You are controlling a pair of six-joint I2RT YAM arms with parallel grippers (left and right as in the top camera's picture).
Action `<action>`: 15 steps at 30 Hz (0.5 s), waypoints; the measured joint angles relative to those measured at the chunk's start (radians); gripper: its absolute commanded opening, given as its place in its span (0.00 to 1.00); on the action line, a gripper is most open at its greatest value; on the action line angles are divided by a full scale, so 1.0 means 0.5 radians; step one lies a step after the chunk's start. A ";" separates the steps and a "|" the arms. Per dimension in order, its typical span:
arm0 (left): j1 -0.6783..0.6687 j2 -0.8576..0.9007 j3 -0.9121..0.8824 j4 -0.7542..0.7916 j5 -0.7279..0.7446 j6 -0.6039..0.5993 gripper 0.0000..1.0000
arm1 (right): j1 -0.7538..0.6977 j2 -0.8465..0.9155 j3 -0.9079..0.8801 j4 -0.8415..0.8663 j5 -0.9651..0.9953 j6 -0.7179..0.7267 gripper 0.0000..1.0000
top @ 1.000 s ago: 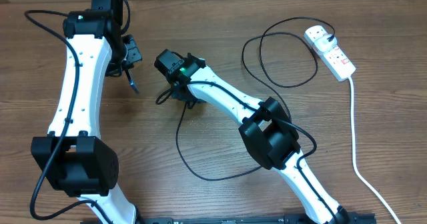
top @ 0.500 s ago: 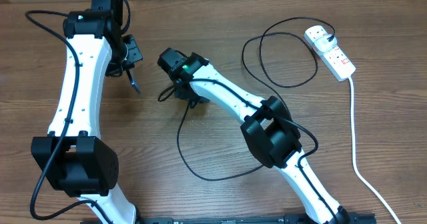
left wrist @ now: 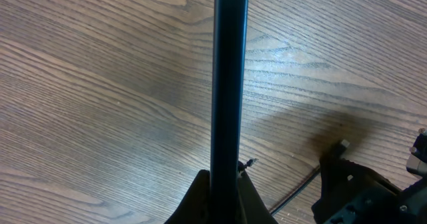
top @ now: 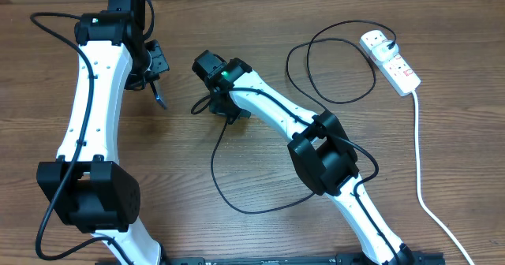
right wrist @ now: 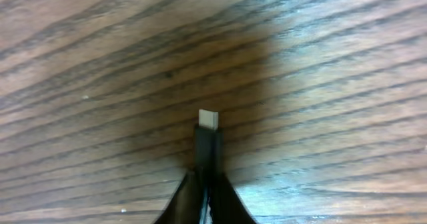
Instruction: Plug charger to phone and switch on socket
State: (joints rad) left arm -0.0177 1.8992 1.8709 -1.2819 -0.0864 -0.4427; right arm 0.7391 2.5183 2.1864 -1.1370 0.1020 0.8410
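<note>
Altogether: two arms, two grippers, one phone, one charger, one socket, one white cord, on one wooden table (top: 473,139).

1. Left arm (top: 91,99): rises along the table's left side, wrist bent down at the far end. Left gripper (top: 155,87) clamped on the phone (left wrist: 229,84), which stands on edge above the table and shows only as a thin dark slab in the wrist view.
2. Right arm (top: 276,115): stretched from the near edge diagonally toward the centre, wrist tipped down. Right gripper (right wrist: 207,191) closed on the charger (top: 237,206) at its plug tip, whose pale end points clear of the fingers, low over the wood and apart from the phone. The black cable loops beneath the arm, then runs right to the socket's far end.
3. Socket (top: 392,60): flat at the far right; two outlets, red markings.
4. White cord (top: 418,162): trails from the socket to the near right edge.

Change since one second ago: right gripper and wrist shifted slightly right and away from the left arm; left arm, phone and socket unmoved.
</note>
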 measured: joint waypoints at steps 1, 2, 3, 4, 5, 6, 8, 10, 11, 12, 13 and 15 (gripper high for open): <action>0.000 0.000 0.000 0.001 0.000 0.000 0.04 | -0.001 0.001 0.002 0.002 -0.010 -0.002 0.04; 0.000 0.000 0.000 0.003 0.001 0.000 0.04 | -0.003 0.002 0.003 0.001 -0.021 -0.003 0.04; 0.000 0.000 0.000 0.007 0.007 0.000 0.04 | -0.008 0.002 0.004 0.000 -0.040 -0.002 0.04; 0.000 0.000 0.000 0.014 0.019 0.001 0.04 | -0.013 0.002 0.008 -0.006 -0.065 -0.002 0.04; 0.000 0.000 0.000 0.028 0.042 0.010 0.04 | -0.022 0.004 0.013 -0.013 -0.092 -0.006 0.04; 0.001 0.000 0.000 0.049 0.079 0.025 0.04 | -0.028 0.004 0.017 -0.017 -0.123 -0.011 0.04; 0.001 0.000 0.000 0.100 0.165 0.067 0.04 | -0.049 0.004 0.024 -0.026 -0.194 -0.044 0.04; 0.002 0.000 0.000 0.169 0.291 0.119 0.04 | -0.064 0.003 0.026 -0.033 -0.261 -0.098 0.04; 0.002 0.001 -0.001 0.214 0.366 0.150 0.04 | -0.068 0.003 0.026 -0.033 -0.284 -0.121 0.04; 0.013 0.001 -0.001 0.279 0.483 0.182 0.04 | -0.073 -0.002 0.026 -0.047 -0.316 -0.162 0.04; 0.020 0.001 0.000 0.315 0.567 0.209 0.04 | -0.075 -0.005 0.026 -0.064 -0.341 -0.189 0.04; 0.040 0.001 -0.001 0.398 0.790 0.250 0.04 | -0.075 -0.032 0.025 -0.095 -0.385 -0.248 0.04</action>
State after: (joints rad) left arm 0.0021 1.8996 1.8706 -1.0828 0.3088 -0.3176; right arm 0.7017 2.5023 2.1990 -1.1843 -0.0902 0.7170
